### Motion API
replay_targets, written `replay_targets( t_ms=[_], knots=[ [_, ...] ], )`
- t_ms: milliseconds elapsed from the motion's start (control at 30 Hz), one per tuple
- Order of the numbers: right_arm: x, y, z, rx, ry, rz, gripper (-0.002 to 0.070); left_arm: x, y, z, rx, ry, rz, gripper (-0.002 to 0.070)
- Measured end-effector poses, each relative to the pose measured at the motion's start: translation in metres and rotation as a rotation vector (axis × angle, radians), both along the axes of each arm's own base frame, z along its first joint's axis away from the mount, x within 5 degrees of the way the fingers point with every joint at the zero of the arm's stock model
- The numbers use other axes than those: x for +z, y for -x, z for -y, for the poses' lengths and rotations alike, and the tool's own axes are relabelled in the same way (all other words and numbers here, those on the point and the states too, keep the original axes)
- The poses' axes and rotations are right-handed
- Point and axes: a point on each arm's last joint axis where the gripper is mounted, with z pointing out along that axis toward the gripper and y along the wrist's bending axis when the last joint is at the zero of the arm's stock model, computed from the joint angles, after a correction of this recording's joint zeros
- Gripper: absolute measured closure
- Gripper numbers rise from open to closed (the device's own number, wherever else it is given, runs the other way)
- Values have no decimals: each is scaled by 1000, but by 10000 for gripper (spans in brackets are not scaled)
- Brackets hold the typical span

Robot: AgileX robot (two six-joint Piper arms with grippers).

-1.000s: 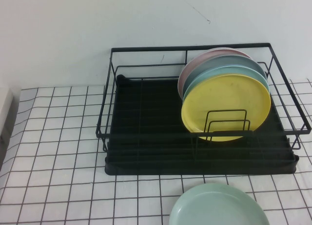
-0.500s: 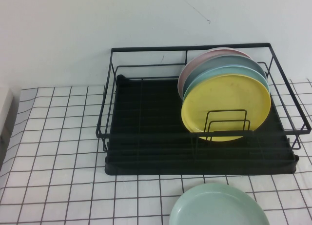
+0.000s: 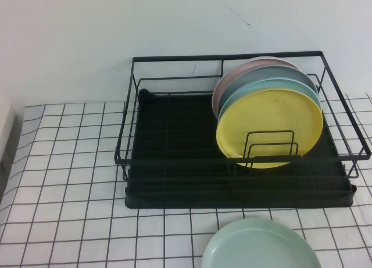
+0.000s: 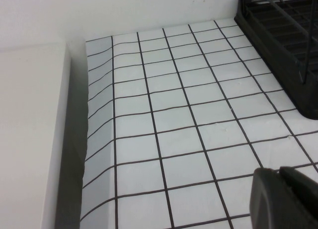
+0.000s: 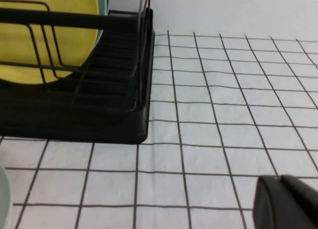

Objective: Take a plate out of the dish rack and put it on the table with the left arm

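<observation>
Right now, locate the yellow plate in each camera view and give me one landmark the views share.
High view: the yellow plate stands frontmost in the stack, right end of the dish rack.
Left wrist view: not in it; only a rack corner and the shut left gripper.
Right wrist view: plate behind rack wires, right gripper nearby.
Shared landmark: the dish rack.
</observation>
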Motion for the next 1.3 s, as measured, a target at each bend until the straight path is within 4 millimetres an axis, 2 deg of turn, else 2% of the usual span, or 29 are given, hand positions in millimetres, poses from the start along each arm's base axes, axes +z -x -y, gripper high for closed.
replay_targets(
  t_ms=[200,333,533,667,867,1033,1100,1167,1300],
  knots=[
    [0,0,0,0,0,0,678,1,0,1,-3,44,12,678],
    [0,0,0,0,0,0,678,5,-1,7,-10,282,42,678],
    [0,0,0,0,0,0,678,21,-3,8,31,715,162,678],
    [0,0,0,0,0,0,678,27,-4,3,71,837,227,678],
    [0,0,0,0,0,0,678,30,-4,0,91,835,270,678],
    [0,0,0,0,0,0,678,30,-2,15,-26,749,105,678],
    [0,0,0,0,0,0,678,41,-2,21,-87,686,33,678],
    [0,0,0,0,0,0,678,60,-5,25,-135,625,-7,678],
    [0,0,0,0,0,0,678,96,-23,34,-237,472,-115,678]
  ],
)
